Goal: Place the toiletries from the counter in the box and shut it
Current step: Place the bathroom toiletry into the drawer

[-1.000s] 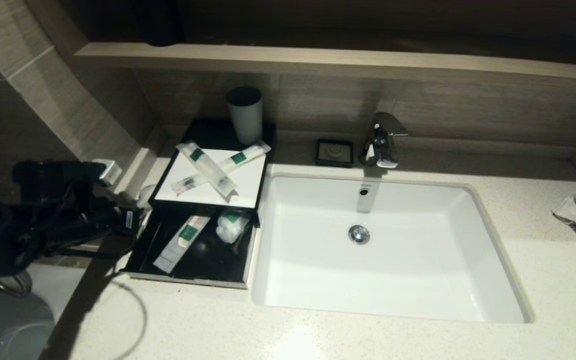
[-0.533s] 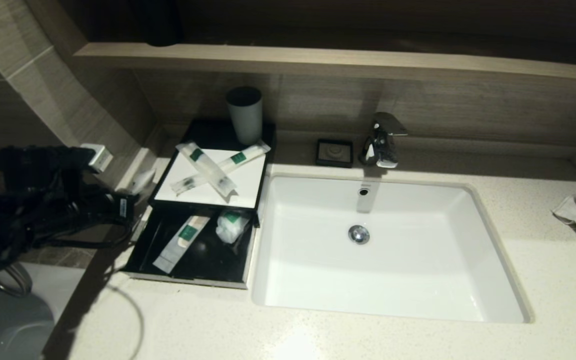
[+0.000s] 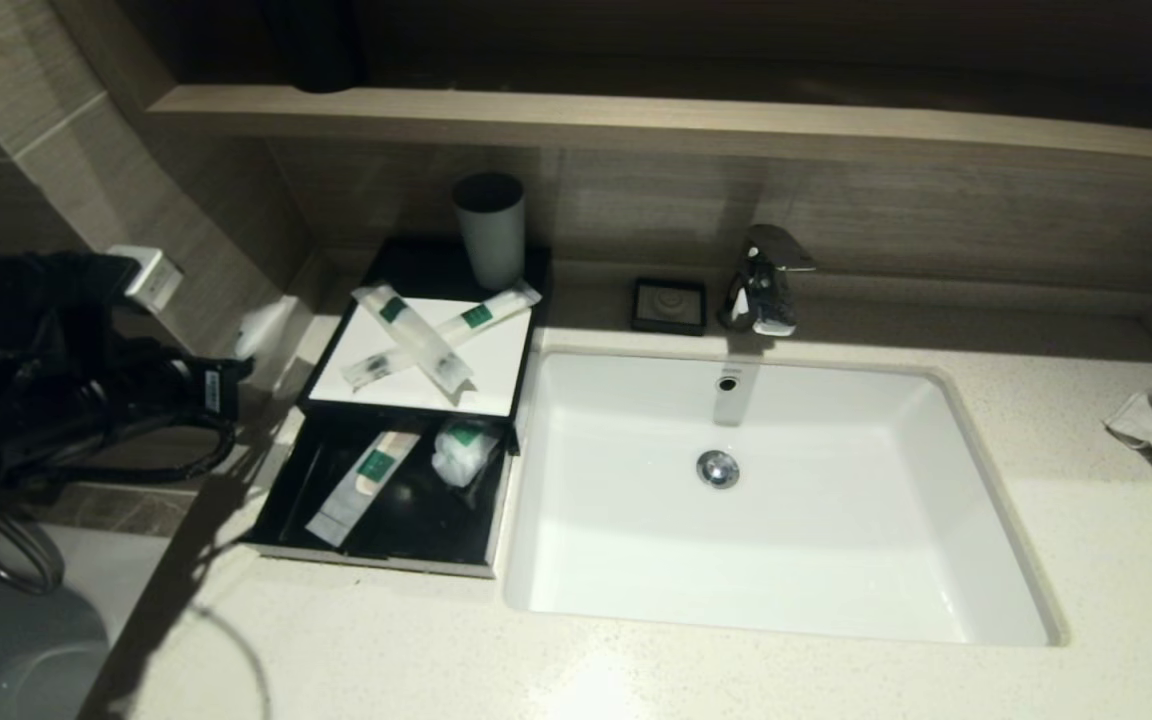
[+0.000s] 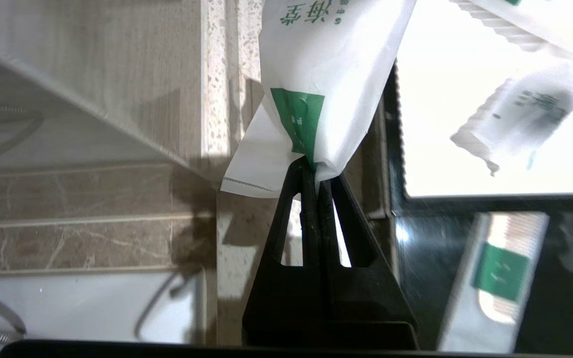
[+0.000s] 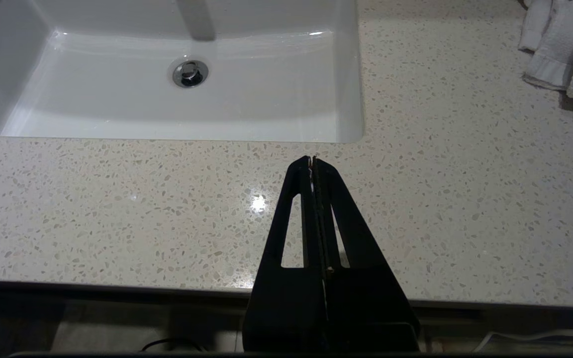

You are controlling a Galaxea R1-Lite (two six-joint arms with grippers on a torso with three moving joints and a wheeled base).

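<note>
Pouch [image 4: 326,74] pinched in closed left gripper [image 4: 315,166], lifted off counter [image 3: 636,670]. Open drawer of box [image 3: 391,540] lies at four o'clock from it. Right gripper [image 5: 312,160] closed, empty, parked.

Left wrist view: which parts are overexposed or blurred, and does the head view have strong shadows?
Left wrist view: the box top panel is blown out white and the crossed packets on it are blurred; the pouch in the left gripper is sharp. Head view: hard arm shadow across the counter.
</note>
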